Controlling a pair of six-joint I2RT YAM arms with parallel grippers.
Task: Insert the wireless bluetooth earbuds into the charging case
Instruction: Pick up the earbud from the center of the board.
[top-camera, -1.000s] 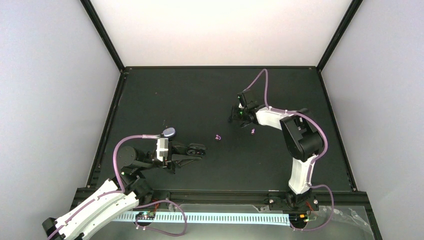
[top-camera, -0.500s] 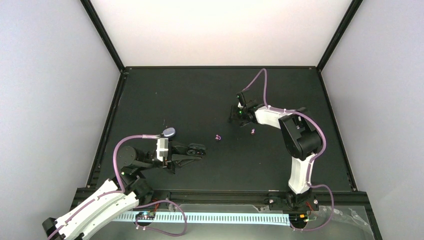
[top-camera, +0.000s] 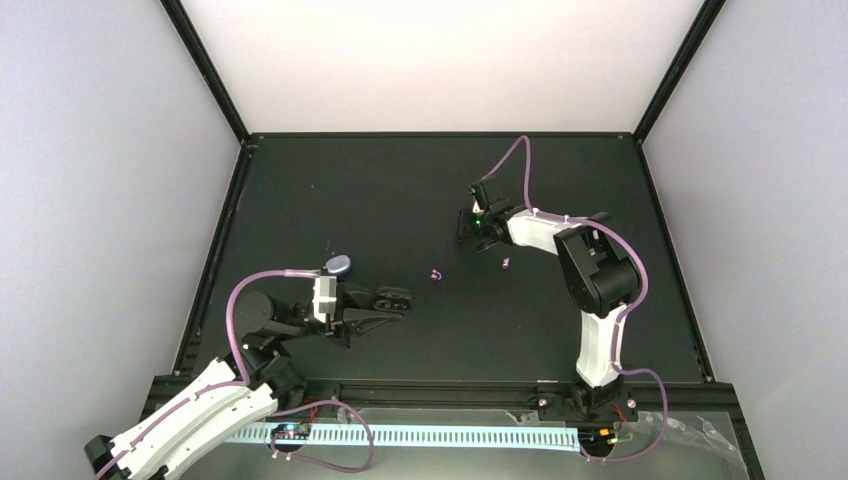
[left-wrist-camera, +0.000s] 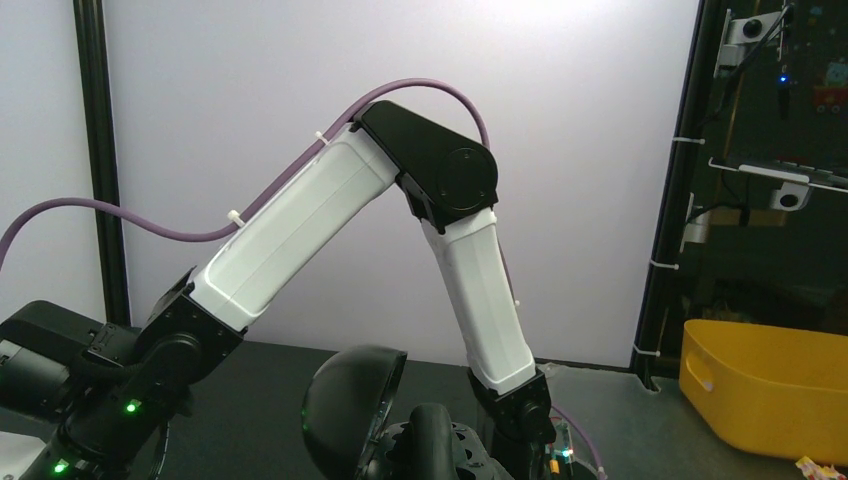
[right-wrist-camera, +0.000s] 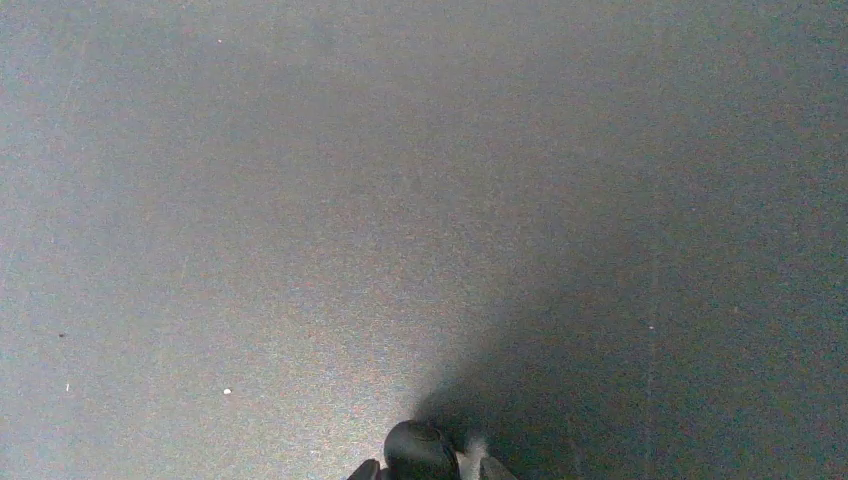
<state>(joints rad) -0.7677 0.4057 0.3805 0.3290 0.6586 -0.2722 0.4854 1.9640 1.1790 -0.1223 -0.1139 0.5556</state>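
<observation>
Only the top view shows the two purple earbuds (top-camera: 435, 274) (top-camera: 506, 263) lying on the desk (top-camera: 400, 190) between the arms, and a grey oval case (top-camera: 339, 265) near the left arm; only the right wrist view shows a tiny black earbud (right-wrist-camera: 420, 448) between the tips of the right end effector (top-camera: 468, 228); I cannot tell if it is squeezed; the left wrist view shows the black charging case (left-wrist-camera: 352, 395) with its lid up; the left arm lies low, the left end effector (top-camera: 385, 303) clamped on that case; the right arm bends over and reaches far, pointing down.

Back wall (top-camera: 440, 60) glows bright; the dark table (top-camera: 400, 190) swallows light. Right wrist view grainy, shadowed low.
</observation>
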